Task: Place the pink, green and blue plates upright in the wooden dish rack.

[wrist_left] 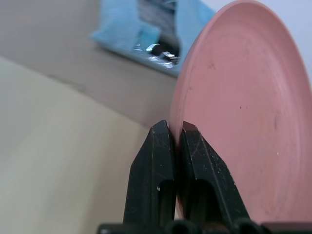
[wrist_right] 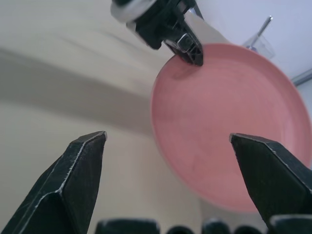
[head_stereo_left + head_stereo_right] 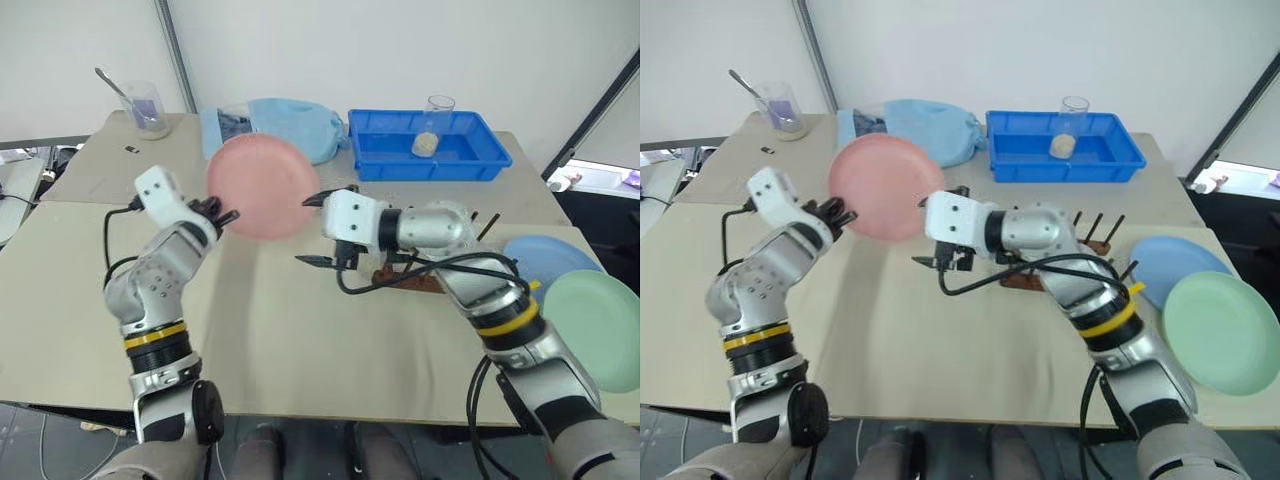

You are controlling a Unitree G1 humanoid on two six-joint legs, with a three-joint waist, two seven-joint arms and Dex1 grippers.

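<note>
Carefully now: your left gripper (image 3: 222,214) pinches the round salmon-pink matte plastic plate (image 3: 263,187) only by a thin strip of its rim, its two black fingers clamped tight on the edge, and the plate stands on edge in the air above the middle of the beige table (image 3: 300,330). A hold that narrow could let the plate swing or slip out if the other arm knocks it. Your right gripper (image 3: 318,229) has its jaws spread wide, empty, just beside the plate's far rim and facing it; if you close off-centre or push in too fast, you may lever the plate out of the left pinch.

Your left forearm rises from the near left edge, gripper roughly level. Your right arm reaches across the dark reddish-brown wooden dish rack (image 3: 1080,247), partly hiding it. The light blue plate (image 3: 1170,262) and pale green plate (image 3: 1220,332) lie overlapping at the table's right edge.
</note>
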